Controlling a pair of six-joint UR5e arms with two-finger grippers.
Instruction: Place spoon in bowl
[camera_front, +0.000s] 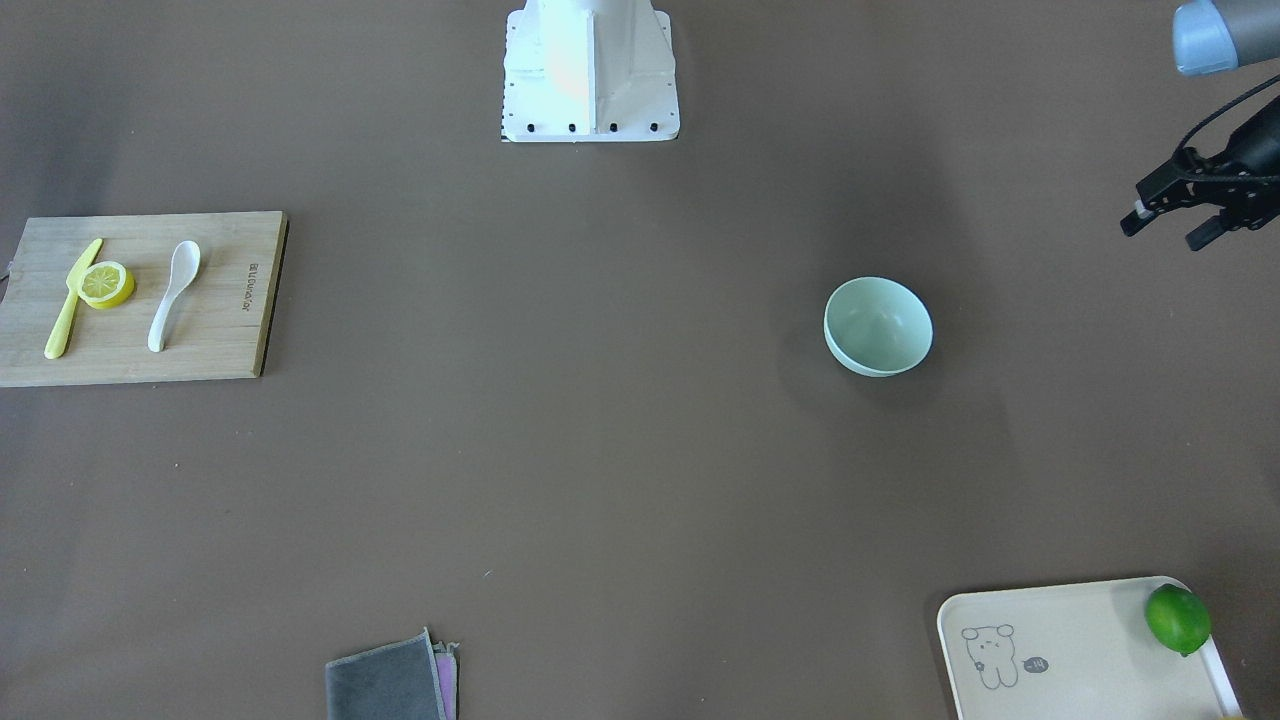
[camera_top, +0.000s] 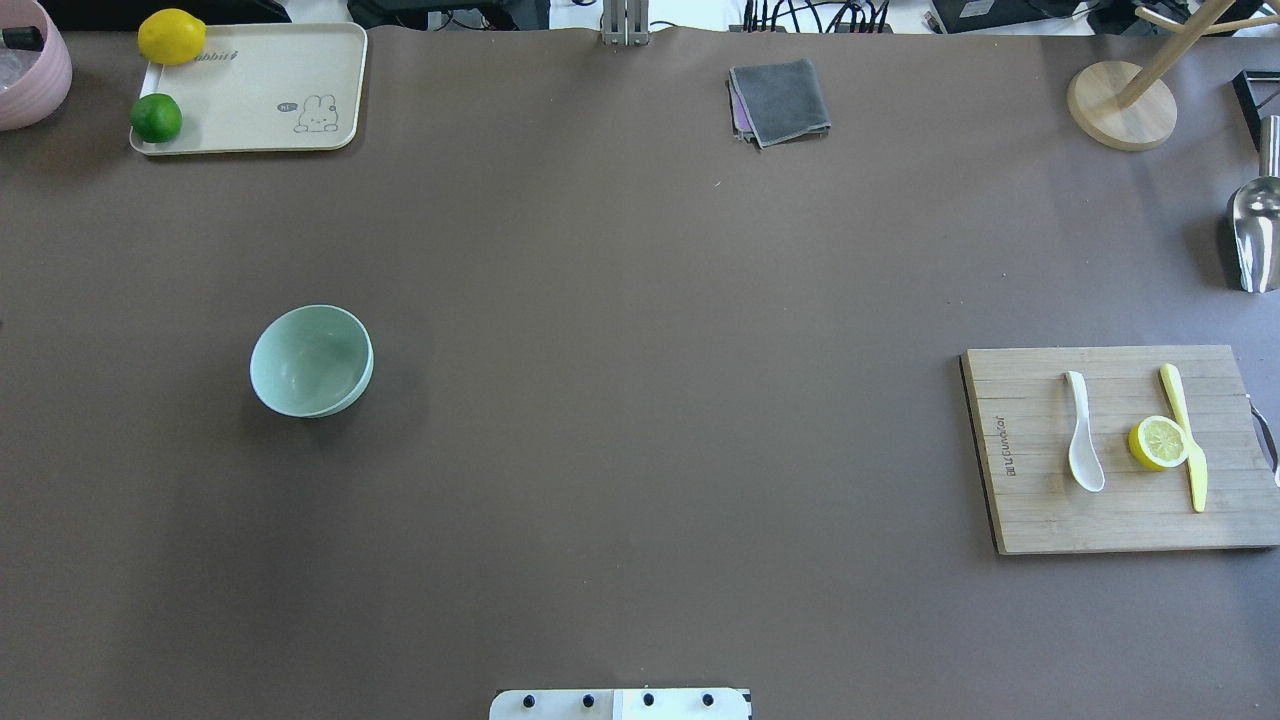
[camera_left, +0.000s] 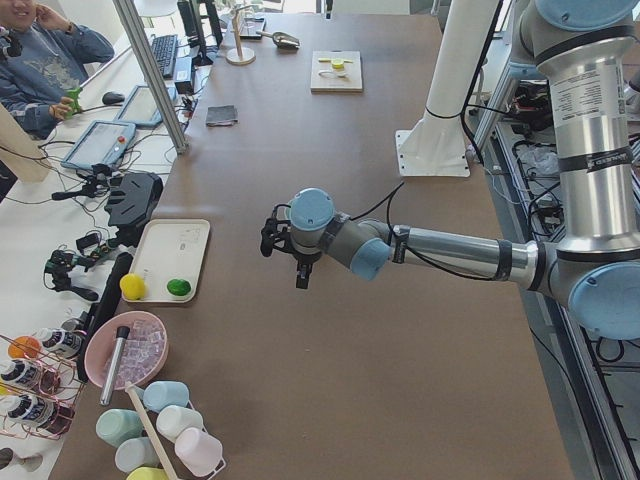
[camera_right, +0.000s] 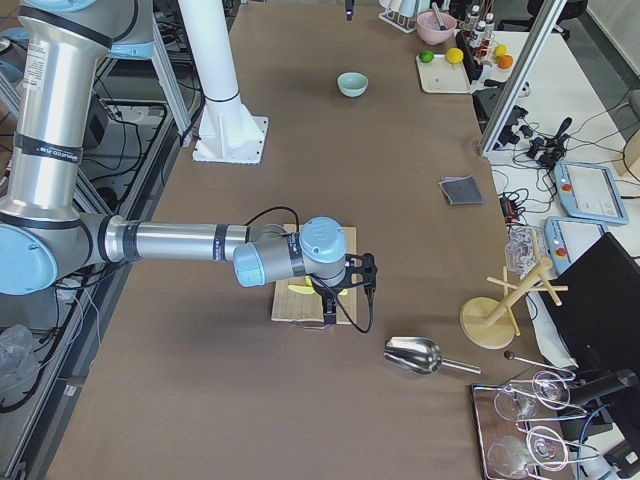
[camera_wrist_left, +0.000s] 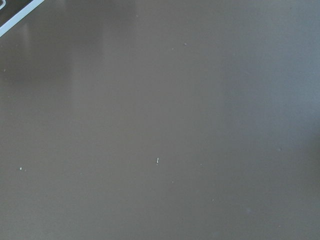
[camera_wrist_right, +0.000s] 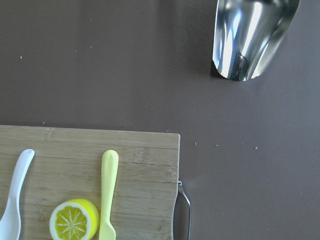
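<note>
Spoon (camera_top: 1083, 432) lies on board (camera_top: 1040, 500), near right gripper (camera_right: 345, 295).

Standing behind the robot: the spoon (camera_top: 1083, 432) lies on the cutting board (camera_top: 1030, 520) with bare wood at its 9 o'clock, so that side's wide open. At its 3 o'clock sits a lemon half (camera_top: 1158, 443), close but not touching, with the yellow knife (camera_top: 1185, 437) right up against it. From there to the bowl (camera_top: 310, 360), off at 9 o'clock, it's open brown counter (camera_top: 640, 400). The bowl stands alone, mouth up. The tray (camera_top: 250, 135) sits well beyond it at 12, and the metal scoop (camera_top: 1255, 235) is at the spoon's 1 o'clock, well apart.
</note>
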